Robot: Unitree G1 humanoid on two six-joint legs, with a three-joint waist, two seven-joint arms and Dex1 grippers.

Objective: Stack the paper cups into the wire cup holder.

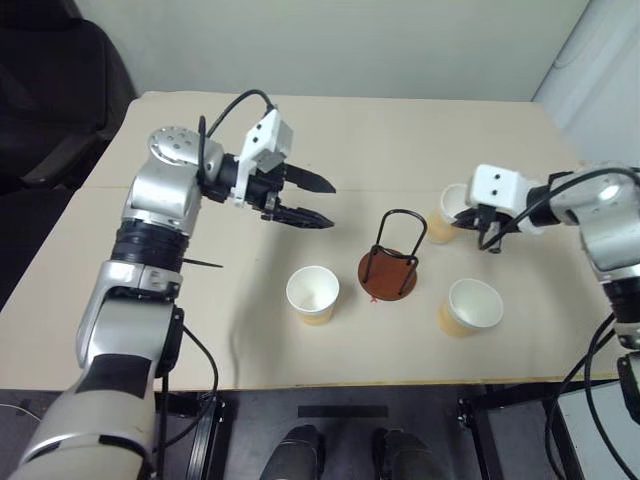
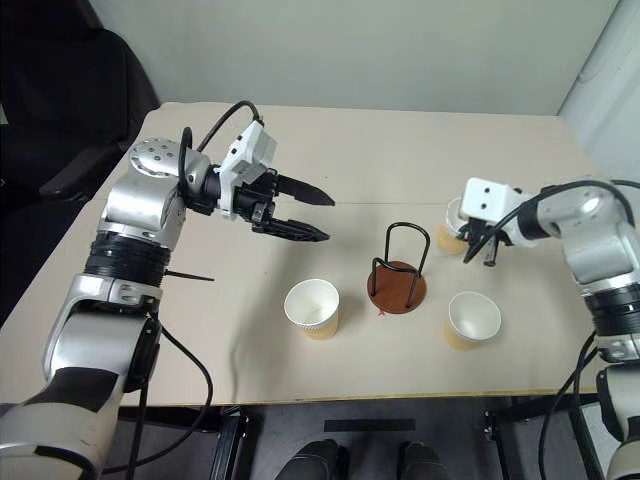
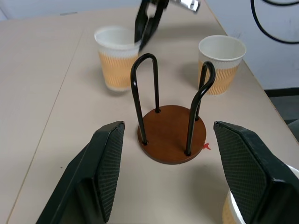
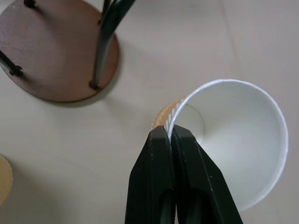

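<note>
Thin paper makes each paper cup light and easily crushed, so we judge the rim the safest hold. Our right gripper is pinched closed on the rim of the far cup beside the wire cup holder on the counter. Our left gripper hangs open, empty.

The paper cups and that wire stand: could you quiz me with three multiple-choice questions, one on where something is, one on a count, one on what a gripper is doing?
1. Where is the wire cup holder?
A. between the cups
B. off the table
C. in the left gripper

2. How many paper cups are there?
A. one
B. three
C. five

3. The right gripper is:
A. wide open
B. shut on a cup's rim
C. shut on the holder

Answers: 1 A, cups stand on both sides of it; 2 B, three are on the table; 3 B, its fingers pinch the cup wall.
</note>
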